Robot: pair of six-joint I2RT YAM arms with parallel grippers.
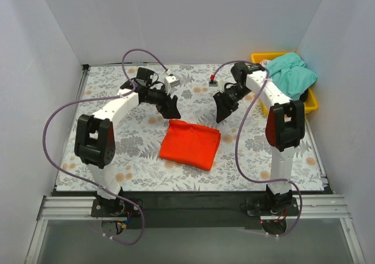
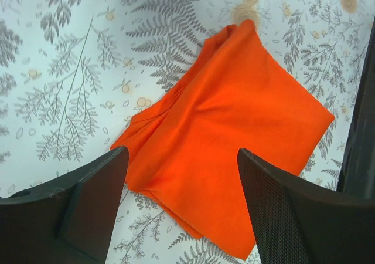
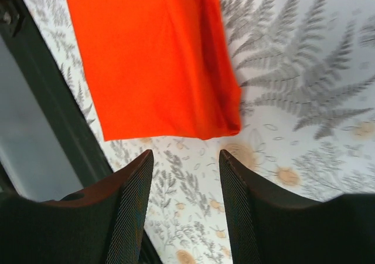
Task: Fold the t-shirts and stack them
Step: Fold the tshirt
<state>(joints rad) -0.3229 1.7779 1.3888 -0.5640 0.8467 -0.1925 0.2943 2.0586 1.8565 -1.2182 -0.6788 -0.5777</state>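
The orange-red t-shirt [image 1: 191, 145] lies folded into a flat rectangle on the floral tablecloth, near the middle front. It also shows in the left wrist view [image 2: 234, 129] and in the right wrist view [image 3: 152, 53]. The teal-green t-shirt [image 1: 291, 73] lies crumpled over the yellow bin at the back right. My left gripper [image 1: 170, 107] hovers open and empty just behind the folded shirt's left corner. My right gripper [image 1: 222, 107] hovers open and empty behind its right corner. Neither gripper touches cloth.
The yellow plastic bin [image 1: 312, 101] stands at the table's back right corner. White walls enclose the table on three sides. A black strip and metal rail [image 1: 187, 202] run along the near edge by the arm bases. Purple cables loop from both arms.
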